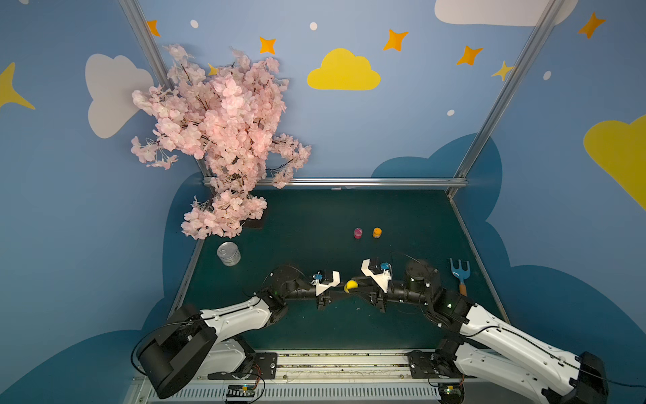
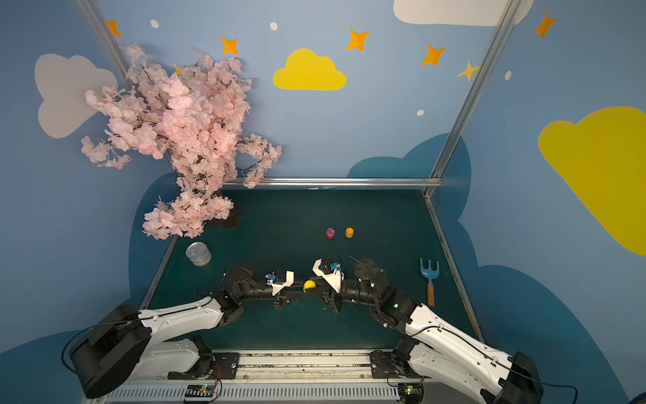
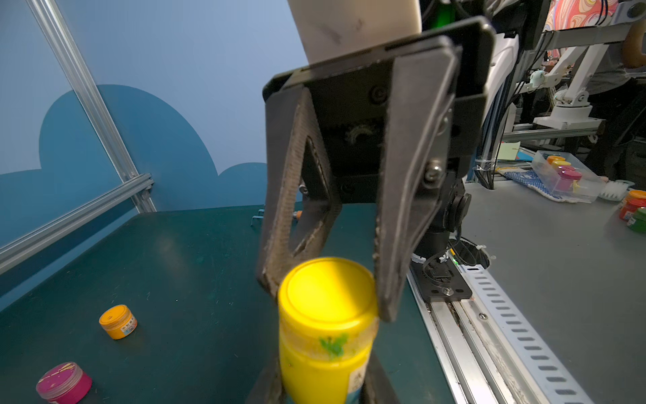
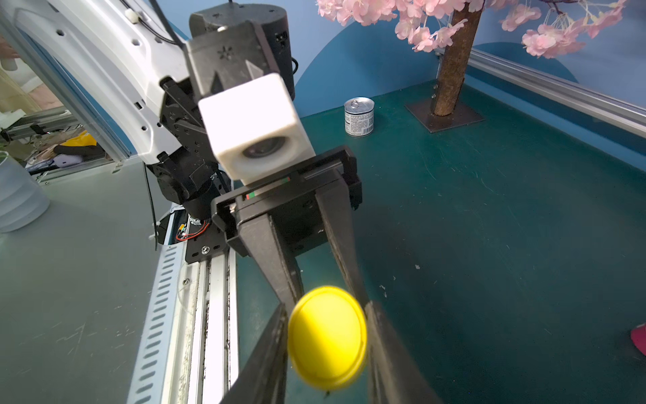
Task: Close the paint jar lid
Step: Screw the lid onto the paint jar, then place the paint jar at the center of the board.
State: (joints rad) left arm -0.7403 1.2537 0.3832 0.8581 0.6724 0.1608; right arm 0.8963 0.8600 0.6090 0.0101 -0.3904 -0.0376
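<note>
The lid (image 3: 327, 290) is on the mouth of the yellow jar (image 3: 321, 360), so the placing part looks done. Whether it is screwed tight, the pictures do not tell. My call: the turn to lock it down is what's left.

Where's the jar? Lower centre in both top views, held between the two arms above the green table (image 1: 314, 332). It shows as a small yellow spot (image 1: 350, 286).

The left gripper (image 3: 323, 381) comes in from the left of the frame, its arm stretched low and nearly level. It is clamped on the jar's body, a finger on each side at the bottom of the left wrist view.

The right gripper (image 3: 328, 297) reaches in from the opposite side, head-on to its partner. Its fingers (image 3: 391, 280) pinch the rim of the lid, one each side. From the right wrist the lid's flat yellow face (image 4: 327, 337) sits square between them, low in the frame.

The pink pot (image 1: 358, 232) and orange pot (image 1: 377, 232) stand close together, further up the table.
</note>
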